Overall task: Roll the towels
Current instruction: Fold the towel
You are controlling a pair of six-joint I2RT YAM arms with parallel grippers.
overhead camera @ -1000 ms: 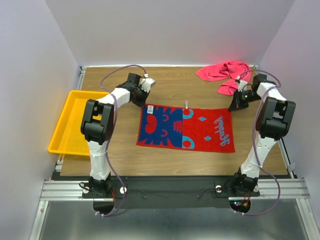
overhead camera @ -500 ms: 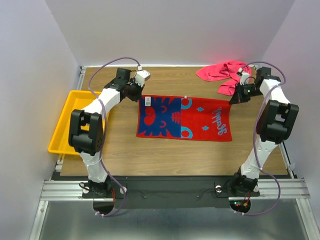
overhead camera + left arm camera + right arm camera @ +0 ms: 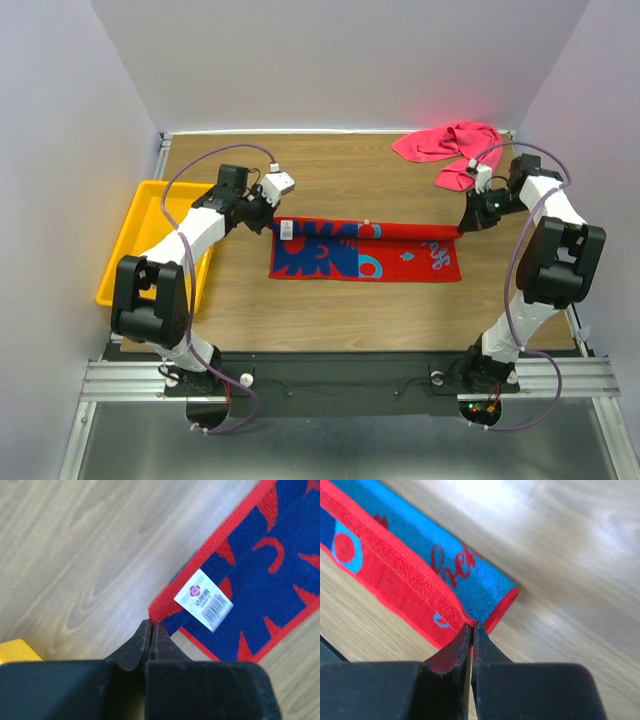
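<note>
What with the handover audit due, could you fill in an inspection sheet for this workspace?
Surface: wooden table, no damage seen.
Job's things: patterned towel spread mid-table, far edge raised; pink towel crumpled at far right.
Clutter: yellow tray at the left edge.
Grippers: left gripper and right gripper, jaws shut on the patterned towel's far corners.
Cables: purple cables loop along both arms.
Surroundings: plain walls, metal rail at the near edge.

Left tool [image 3: 151, 624], right tool [image 3: 471, 626]: both closed.
</note>
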